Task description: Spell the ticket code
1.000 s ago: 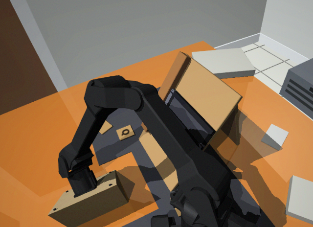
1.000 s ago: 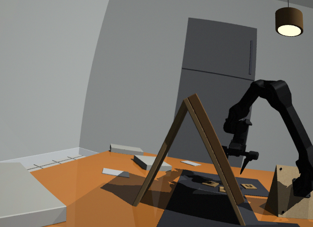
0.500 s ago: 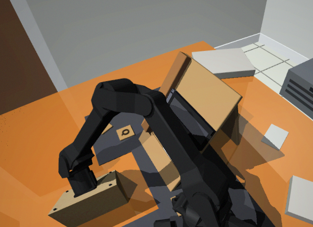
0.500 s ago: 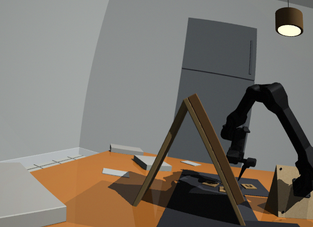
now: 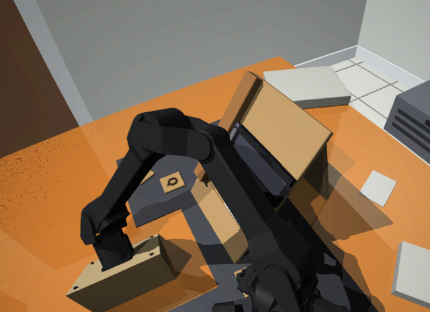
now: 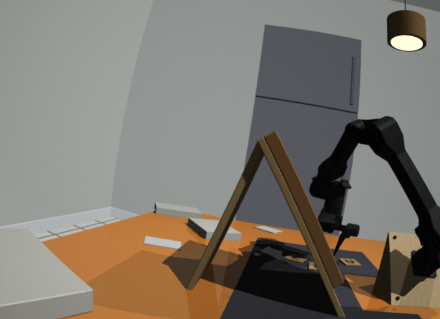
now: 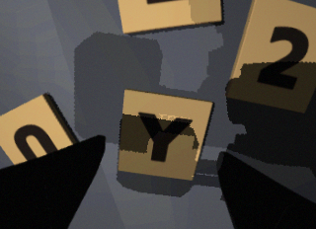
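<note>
At the wrist frame's centre, our black two-fingered gripper (image 6: pixel 337 243) (image 7: pixel 162 150) stands open around the square wooden Y tile (image 7: pixel 160 135), gripping nothing.

Beyond the fingers we see grey walls (image 5: pixel 208 41) (image 6: pixel 89 95) — a tall grey fridge (image 6: pixel 305 70), a lit pendant lamp (image 6: pixel 405 29) higher up.

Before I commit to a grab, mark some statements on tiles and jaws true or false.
1. The Y tile lies between the jaws, ungripped. True.
2. The 2 tile is already clamped. False: it lies on the dark mat, outside the jaws.
3. The jaws are shut. False: they stand apart.
4. The Q tile lies on the dark mat. True.
5. The Y tile sits in the board's rail. False: it lies flat on the dark mat.
</note>
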You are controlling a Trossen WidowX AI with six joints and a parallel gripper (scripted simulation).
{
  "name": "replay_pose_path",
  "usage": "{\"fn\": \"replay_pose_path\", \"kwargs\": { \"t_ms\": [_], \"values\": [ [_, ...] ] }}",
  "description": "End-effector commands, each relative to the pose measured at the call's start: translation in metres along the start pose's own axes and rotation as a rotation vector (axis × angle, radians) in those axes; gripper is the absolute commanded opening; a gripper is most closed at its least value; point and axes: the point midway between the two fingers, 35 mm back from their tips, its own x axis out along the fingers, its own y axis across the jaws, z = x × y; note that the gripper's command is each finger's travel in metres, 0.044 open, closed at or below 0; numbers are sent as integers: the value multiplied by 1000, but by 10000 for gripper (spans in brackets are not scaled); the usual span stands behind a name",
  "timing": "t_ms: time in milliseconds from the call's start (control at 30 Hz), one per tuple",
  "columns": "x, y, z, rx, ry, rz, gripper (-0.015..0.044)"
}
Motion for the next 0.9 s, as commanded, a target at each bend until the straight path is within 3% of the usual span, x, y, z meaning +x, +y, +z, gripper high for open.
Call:
{"fn": "replay_pose_path", "kwargs": {
  "t_ms": [0,600,867],
  "values": [
    [6,0,0,6,-3,-1,340],
    [17,0,1,6,-4,-1,340],
    [17,0,1,6,-4,-1,287]
  ]
}}
